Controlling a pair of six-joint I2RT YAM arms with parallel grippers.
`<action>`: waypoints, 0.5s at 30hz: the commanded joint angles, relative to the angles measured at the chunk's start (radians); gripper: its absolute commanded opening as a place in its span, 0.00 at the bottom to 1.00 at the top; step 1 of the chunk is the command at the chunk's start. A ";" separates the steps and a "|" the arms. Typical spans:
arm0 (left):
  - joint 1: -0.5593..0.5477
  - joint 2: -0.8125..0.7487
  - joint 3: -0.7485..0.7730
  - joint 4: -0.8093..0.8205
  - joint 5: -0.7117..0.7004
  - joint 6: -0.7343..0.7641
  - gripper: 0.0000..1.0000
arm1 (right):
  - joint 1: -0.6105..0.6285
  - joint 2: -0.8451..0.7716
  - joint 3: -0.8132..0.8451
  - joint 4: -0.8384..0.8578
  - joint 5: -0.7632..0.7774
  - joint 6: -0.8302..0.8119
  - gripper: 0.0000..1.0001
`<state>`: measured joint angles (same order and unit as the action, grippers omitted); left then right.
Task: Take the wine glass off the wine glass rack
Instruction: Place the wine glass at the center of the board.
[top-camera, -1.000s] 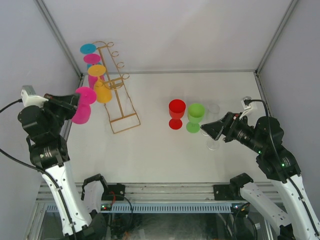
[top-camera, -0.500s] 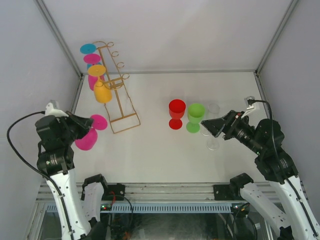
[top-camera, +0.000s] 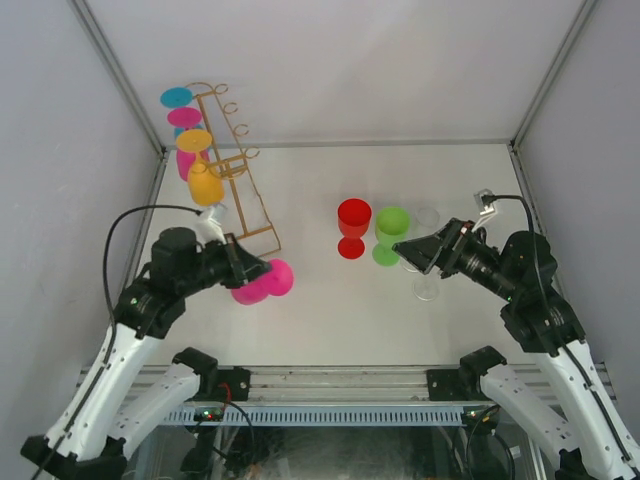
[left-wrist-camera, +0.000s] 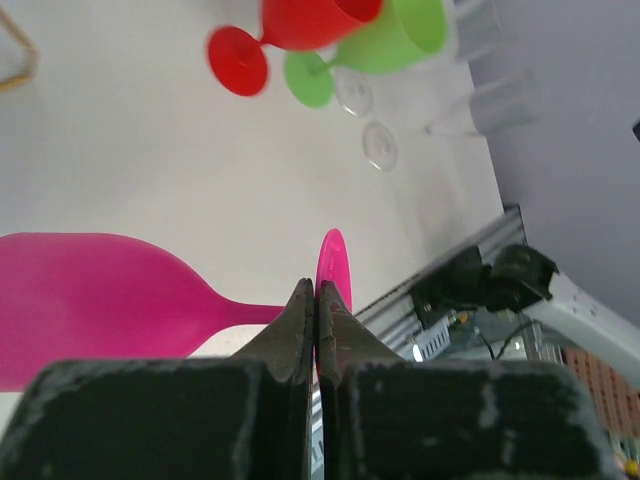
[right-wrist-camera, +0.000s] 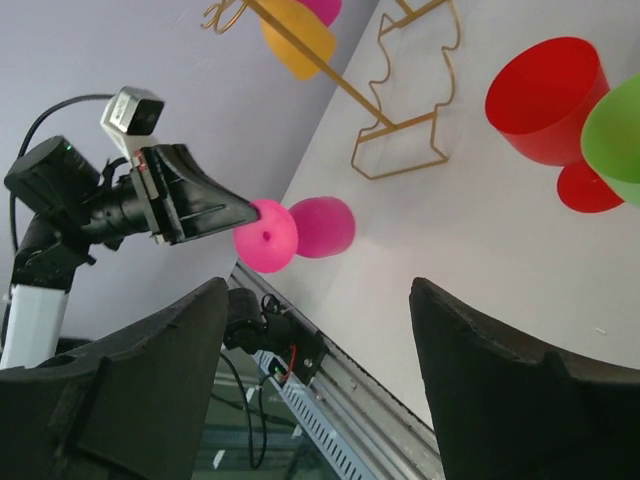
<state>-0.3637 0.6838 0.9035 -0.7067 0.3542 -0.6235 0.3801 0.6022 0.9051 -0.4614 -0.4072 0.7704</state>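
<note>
Over the bench's (top-camera: 340, 320) left half, the left gripper (top-camera: 243, 268) clamps the pink wine glass (top-camera: 268, 280) by its stem, bowl sideways, well clear of the wine glass rack (right-wrist-camera: 330, 72); best to turn the foot downward before releasing.

I'm driving this from a robot lab cell, not a home. White table (top-camera: 320, 310), plain grey panel walls (top-camera: 350, 60), metal corner struts (top-camera: 120, 75). Aluminium rail (top-camera: 340, 378) along the near edge, left arm (top-camera: 120, 350) and right arm (top-camera: 575, 365) mounted by it. Loose black cable (top-camera: 152, 208) looping off the wrist.
</note>
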 joint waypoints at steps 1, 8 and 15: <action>-0.166 0.061 -0.035 0.261 0.021 -0.043 0.00 | -0.001 0.027 0.003 0.063 -0.120 0.016 0.72; -0.372 0.136 -0.006 0.438 0.019 -0.074 0.00 | 0.013 0.058 0.003 0.045 -0.179 0.022 0.70; -0.463 0.134 -0.031 0.614 0.034 -0.126 0.00 | 0.107 0.111 0.003 0.086 -0.228 0.013 0.64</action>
<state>-0.7959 0.8310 0.8795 -0.2764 0.3698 -0.7071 0.4351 0.6857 0.9039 -0.4488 -0.5854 0.7826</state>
